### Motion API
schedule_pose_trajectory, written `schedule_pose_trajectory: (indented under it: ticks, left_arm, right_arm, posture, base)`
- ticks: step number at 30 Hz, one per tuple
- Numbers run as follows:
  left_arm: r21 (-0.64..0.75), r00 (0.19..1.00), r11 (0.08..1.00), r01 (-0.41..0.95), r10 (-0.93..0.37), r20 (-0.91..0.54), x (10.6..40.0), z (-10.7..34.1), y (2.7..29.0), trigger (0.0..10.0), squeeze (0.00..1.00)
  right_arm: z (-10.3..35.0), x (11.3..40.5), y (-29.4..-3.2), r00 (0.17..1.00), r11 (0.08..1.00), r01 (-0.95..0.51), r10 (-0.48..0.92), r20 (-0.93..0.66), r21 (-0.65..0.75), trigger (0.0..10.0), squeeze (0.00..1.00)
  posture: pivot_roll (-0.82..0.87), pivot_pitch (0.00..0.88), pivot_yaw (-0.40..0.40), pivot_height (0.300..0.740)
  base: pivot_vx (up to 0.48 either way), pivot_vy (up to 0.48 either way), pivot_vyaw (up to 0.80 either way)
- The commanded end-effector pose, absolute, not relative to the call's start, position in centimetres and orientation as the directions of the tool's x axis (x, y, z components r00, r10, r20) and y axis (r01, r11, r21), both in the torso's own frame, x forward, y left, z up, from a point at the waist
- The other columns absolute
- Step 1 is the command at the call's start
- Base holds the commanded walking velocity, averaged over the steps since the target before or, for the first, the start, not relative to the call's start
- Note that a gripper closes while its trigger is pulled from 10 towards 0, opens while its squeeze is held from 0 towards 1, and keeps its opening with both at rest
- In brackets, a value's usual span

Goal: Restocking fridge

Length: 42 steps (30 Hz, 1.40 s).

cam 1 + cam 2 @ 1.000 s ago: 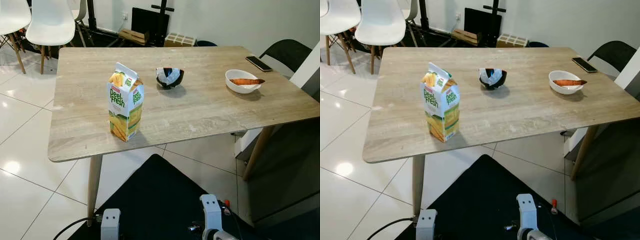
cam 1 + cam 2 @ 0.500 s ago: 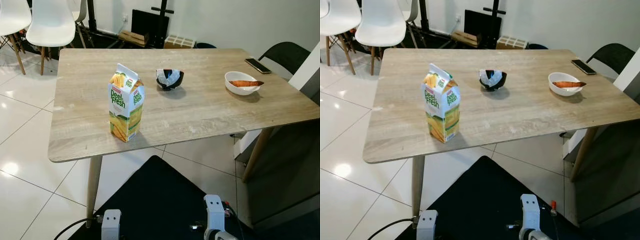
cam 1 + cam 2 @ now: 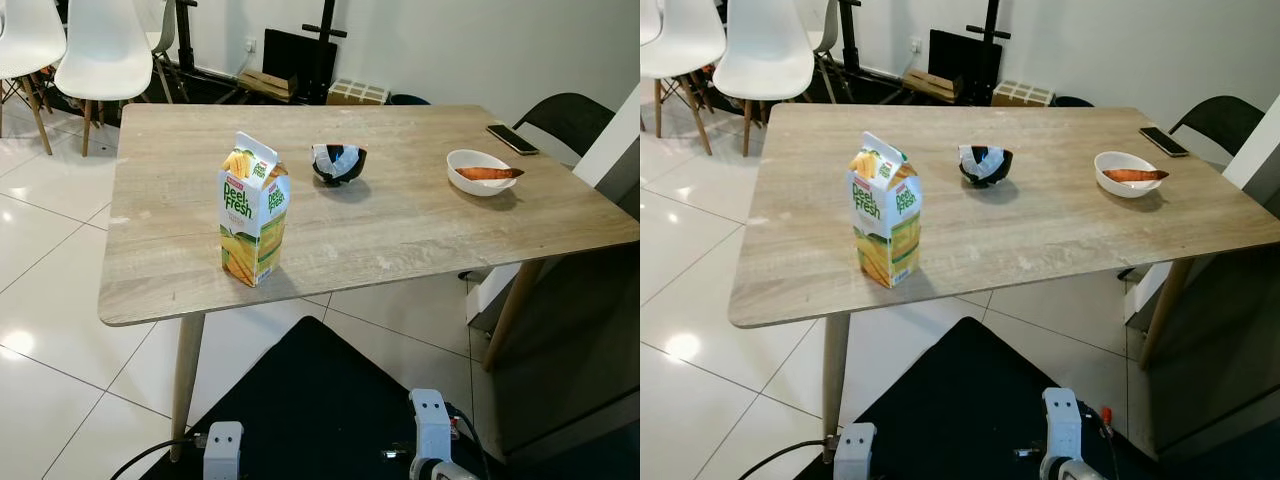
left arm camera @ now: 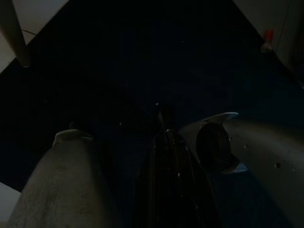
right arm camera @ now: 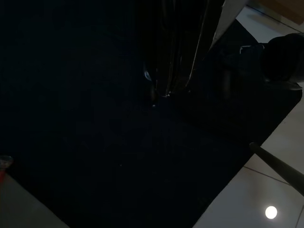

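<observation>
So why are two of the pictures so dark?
Both wrist views look down into shade over the black floor mat, so they're dim; the eye views are bright and sharp, with lamp glare on the glossy white floor tiles beside the pale wooden table.

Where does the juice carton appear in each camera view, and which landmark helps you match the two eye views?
Left eye view: juice carton stands upright near the table's front left.
Right eye view: same spot, left of centre in the picture.
Left wrist view: dark mat, no carton.
Right wrist view: dark mat, no carton.
Shared landmark: the black bowl beyond the carton.
</observation>
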<state>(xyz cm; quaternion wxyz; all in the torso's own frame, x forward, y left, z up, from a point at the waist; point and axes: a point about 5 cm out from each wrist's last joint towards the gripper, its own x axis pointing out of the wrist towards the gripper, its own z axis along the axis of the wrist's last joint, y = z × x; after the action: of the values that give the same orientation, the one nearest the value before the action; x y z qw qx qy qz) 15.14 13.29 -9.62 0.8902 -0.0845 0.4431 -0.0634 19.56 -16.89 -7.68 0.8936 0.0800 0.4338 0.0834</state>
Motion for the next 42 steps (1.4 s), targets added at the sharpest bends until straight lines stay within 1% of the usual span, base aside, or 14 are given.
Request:
schedule_pose_trajectory:
  ticks: [1, 5, 25, 30, 33, 35, 38, 39, 42]
  left_arm:
    - [-0.214, 0.581, 0.977, 0.025, -0.188, -0.792, 14.5, -9.9, 13.6, 10.0, 0.0]
    - [-0.214, 0.581, 0.976, 0.035, -0.194, -0.791, 14.6, -9.9, 13.8, 10.0, 0.0]
    - [-0.249, 0.592, 0.968, -0.002, -0.2, -0.781, 14.8, -9.8, 14.5, 10.0, 0.0]
    - [-0.233, 0.602, 0.972, -0.009, -0.181, -0.777, 14.9, -9.7, 14.8, 10.0, 0.0]
    - [-0.215, 0.615, 0.975, -0.055, -0.137, -0.777, 15.0, -9.7, 14.9, 10.0, 0.0]
    - [-0.212, 0.619, 0.975, -0.061, -0.13, -0.775, 15.1, -9.6, 14.9, 10.0, 0.0]
    - [-0.246, 0.636, 0.96, -0.135, -0.107, -0.764, 15.0, -9.6, 14.9, 10.0, 0.0]
    - [-0.231, 0.634, 0.964, -0.13, -0.098, -0.767, 14.9, -9.6, 15.0, 10.0, 0.0]
    - [-0.22, 0.627, 0.969, -0.115, -0.101, -0.772, 14.8, -9.7, 15.0, 10.0, 0.0]
  right_arm:
    - [-7.7, 19.6, -17.0, 0.606, 0.974, -0.077, 0.217, -0.765, 0.215, 10.0, 0.0]
    - [-7.7, 19.5, -17.1, 0.605, 0.974, -0.076, 0.215, -0.767, 0.212, 10.0, 0.0]
    - [-7.7, 19.5, -17.3, 0.607, 0.975, -0.067, 0.209, -0.766, 0.213, 10.0, 0.0]
    - [-7.7, 19.5, -17.6, 0.609, 0.98, -0.072, 0.192, -0.77, 0.187, 10.0, 0.0]
    - [-7.8, 19.3, -17.5, 0.592, 0.975, -0.044, 0.201, -0.781, 0.218, 10.0, 0.0]
    - [-7.8, 19.4, -17.5, 0.587, 0.971, -0.041, 0.213, -0.781, 0.234, 10.0, 0.0]
    - [-7.9, 19.3, -17.3, 0.574, 0.967, -0.018, 0.218, -0.789, 0.254, 10.0, 0.0]
    - [-7.9, 19.2, -17.2, 0.571, 0.961, 0.005, 0.223, -0.79, 0.276, 10.0, 0.0]
    - [-8.0, 19.2, -17.0, 0.57, 0.958, 0.002, 0.235, -0.787, 0.288, 10.0, 0.0]
  posture:
    - [0.07, 0.011, -0.124, 0.74]
    - [0.08, 0.008, -0.126, 0.74]
    - [0.08, 0.014, -0.134, 0.74]
    - [0.08, 0.018, -0.136, 0.74]
    - [0.08, 0.012, -0.15, 0.74]
    - [0.08, 0.012, -0.15, 0.74]
    - [0.06, 0.024, -0.141, 0.74]
    - [0.06, 0.025, -0.137, 0.74]
    - [0.04, 0.028, -0.131, 0.74]
  base:
    - [0.0, 0.0, 0.0]
    - [0.0, 0.0, 0.0]
    - [0.0, 0.0, 0.0]
    - [0.0, 0.0, 0.0]
    - [0.0, 0.0, 0.0]
    - [0.0, 0.0, 0.0]
    - [0.0, 0.0, 0.0]
    - [0.0, 0.0, 0.0]
    - [0.0, 0.0, 0.0]
